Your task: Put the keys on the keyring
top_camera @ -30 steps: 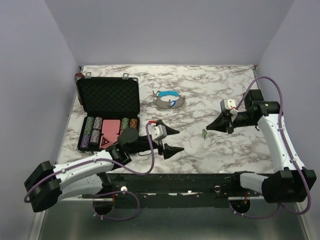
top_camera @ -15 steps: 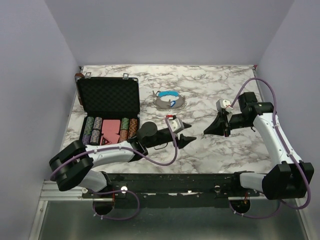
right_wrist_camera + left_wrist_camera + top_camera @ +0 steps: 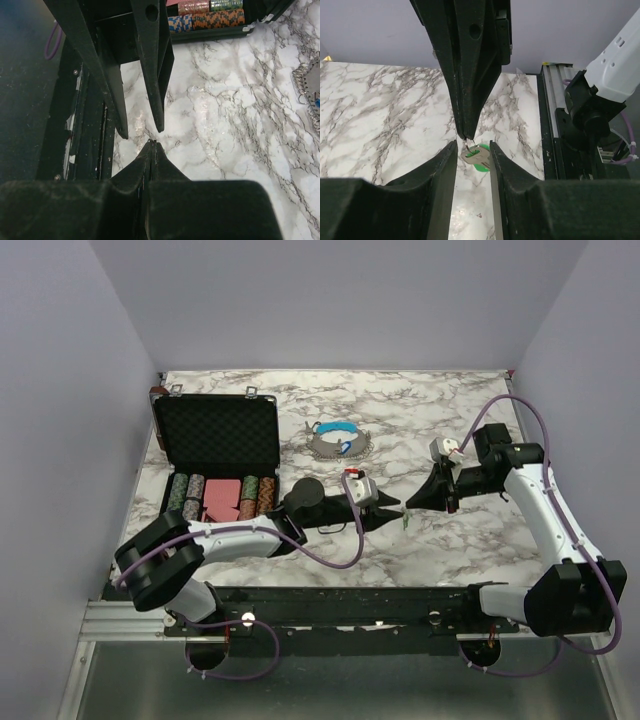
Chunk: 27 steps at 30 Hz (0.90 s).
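Observation:
A key with a green head (image 3: 479, 156) hangs from a thin wire loop pinched in the tip of my right gripper (image 3: 467, 136), which is shut. In the top view this green key (image 3: 407, 523) sits just below the right gripper (image 3: 406, 505). My left gripper (image 3: 472, 149) is open, one finger on each side of the key, the right finger close against its edge. From the right wrist, my shut right gripper (image 3: 154, 143) points at the left gripper (image 3: 142, 132). The keyring (image 3: 338, 429), with its blue segment, lies on a grey pad farther back. My left gripper (image 3: 390, 512) meets the right at mid-table.
An open black foam-lined case (image 3: 216, 436) holding rows of poker chips (image 3: 222, 496) stands at the left. The grey scalloped pad (image 3: 340, 447) lies behind the grippers. The black base rail (image 3: 350, 605) runs along the near edge.
The left arm has swung right across the table to the right gripper, and its jaws have narrowed around the green key. The right gripper shifted slightly left and stayed shut.

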Available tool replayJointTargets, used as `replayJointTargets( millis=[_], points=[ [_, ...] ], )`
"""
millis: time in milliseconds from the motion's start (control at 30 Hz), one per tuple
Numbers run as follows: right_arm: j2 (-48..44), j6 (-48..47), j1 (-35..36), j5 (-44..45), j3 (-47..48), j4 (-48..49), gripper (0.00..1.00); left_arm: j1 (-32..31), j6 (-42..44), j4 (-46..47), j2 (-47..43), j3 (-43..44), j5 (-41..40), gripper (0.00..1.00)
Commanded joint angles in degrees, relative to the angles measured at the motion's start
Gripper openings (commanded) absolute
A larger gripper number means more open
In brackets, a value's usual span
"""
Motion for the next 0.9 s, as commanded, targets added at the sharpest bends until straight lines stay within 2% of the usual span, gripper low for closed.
replayJointTargets(
  millis=[0,167,367,467,667,867],
  points=[
    [0.5,0.6,0.6,-1.7,0.6,0.9,0.04,-0.3,0.0,-1.0,1.3,2.4,3.9,0.38],
    [0.2,0.9,0.8,-1.7,0.5,1.0,0.04,-0.3,0.3,-2.9,2.4,3.4,2.6,0.38],
    [0.2,1.0,0.8,-1.6,0.5,1.1,0.04,-0.3,1.0,-5.3,2.9,4.3,2.5,0.30],
    [0.2,1.0,0.9,-1.7,0.4,1.1,0.04,-0.3,1.2,-6.1,3.1,4.6,2.5,0.23],
    [0.0,1.1,1.0,-1.6,0.4,0.7,0.04,-0.3,1.1,-8.2,3.7,5.7,3.4,0.01],
    [-0.5,2.6,1.1,-2.2,0.6,0.5,0.06,-0.3,0.1,-5.5,3.3,4.2,1.6,0.00]
  ],
)
